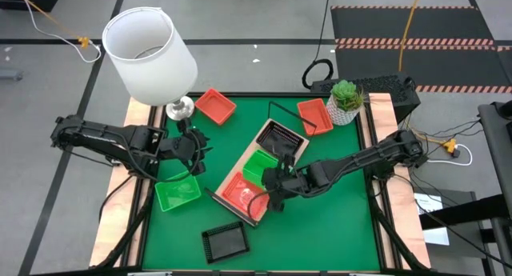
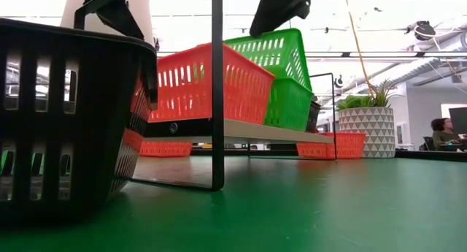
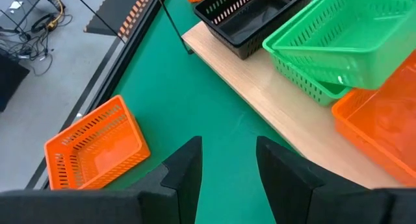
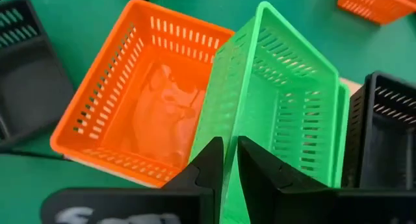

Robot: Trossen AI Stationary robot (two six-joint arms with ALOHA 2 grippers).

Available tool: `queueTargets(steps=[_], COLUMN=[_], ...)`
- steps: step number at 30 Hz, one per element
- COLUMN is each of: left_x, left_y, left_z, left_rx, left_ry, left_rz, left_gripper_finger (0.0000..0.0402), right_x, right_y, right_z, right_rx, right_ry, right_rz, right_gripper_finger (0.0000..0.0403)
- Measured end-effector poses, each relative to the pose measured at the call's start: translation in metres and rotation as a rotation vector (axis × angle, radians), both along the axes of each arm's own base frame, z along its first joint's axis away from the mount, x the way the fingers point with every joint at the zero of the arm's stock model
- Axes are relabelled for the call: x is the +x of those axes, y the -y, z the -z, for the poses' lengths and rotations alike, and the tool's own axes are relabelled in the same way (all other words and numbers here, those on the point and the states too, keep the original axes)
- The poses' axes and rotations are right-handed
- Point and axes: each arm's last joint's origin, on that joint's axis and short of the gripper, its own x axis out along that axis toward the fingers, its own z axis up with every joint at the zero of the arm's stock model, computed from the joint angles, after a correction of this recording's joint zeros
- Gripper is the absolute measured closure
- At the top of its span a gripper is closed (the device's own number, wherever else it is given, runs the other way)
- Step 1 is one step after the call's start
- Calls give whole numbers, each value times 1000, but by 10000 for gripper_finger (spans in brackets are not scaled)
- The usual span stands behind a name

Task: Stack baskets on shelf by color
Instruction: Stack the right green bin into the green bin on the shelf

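Observation:
The light-wood shelf [image 3: 260,94] lies slanted on the green mat. On it stand a black basket [image 1: 282,138], a green basket [image 3: 305,81] and an orange basket [image 4: 140,94]. A second green basket [image 4: 286,87] sits tilted in the first, with my right gripper [image 4: 225,160] shut on it. My left gripper [image 3: 227,165] hangs open over the mat left of the shelf, touching nothing. Loose on the mat rest a green basket [image 1: 178,193], a black one [image 1: 224,242] and two orange ones [image 1: 216,106] [image 1: 314,116]. My right gripper pinches the upper green basket's side wall [image 4: 229,143], the one next to the orange basket, with one finger outside and one inside. The fingers slant down from the table's right side. That side is raised; the opposite side rests in the lower green basket.
A white lamp [image 1: 152,56] stands at the far left corner and a potted plant [image 1: 346,100] at the far right. The loose black basket [image 2: 66,120] sits near the front edge. Bare mat lies at the near right.

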Motion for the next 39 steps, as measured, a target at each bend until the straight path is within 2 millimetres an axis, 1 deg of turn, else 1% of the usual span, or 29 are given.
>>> queueTargets(steps=[6, 9, 12, 23, 31, 33, 36, 39], left_x=[1, 0, 1, 1, 1, 1, 1, 1], left_y=[1, 4, 6, 6, 6, 6, 6, 6], left_z=[1, 1, 2, 2, 2, 2, 2, 2], left_rx=[-26, -29, -29, -15, -8, -8, -8, -12], left_ry=[9, 10, 7, -3, -8, -8, -7, -5], left_rz=[-21, -11, -2, 11, 19, 19, 18, 14], left_gripper_finger=[254, 254, 254, 254, 254, 254, 254, 254], right_x=[-10, -14, -18, -19, -19, -18, -21, -22], right_y=[-10, -13, -14, -13, -15, -15, -14, -12], right_z=[-9, -10, -9, -8, -8, -4, 7, 17], right_rx=[-80, -93, -95, -62, 23, 31, 33, 30], right_ry=[8, -12, -43, -46, -46, -40, -64, -80], right_rz=[-82, -111, -103, -65, -33, -22, -2, 6], right_gripper_finger=[333, 317, 307, 303, 303, 303, 305, 321])
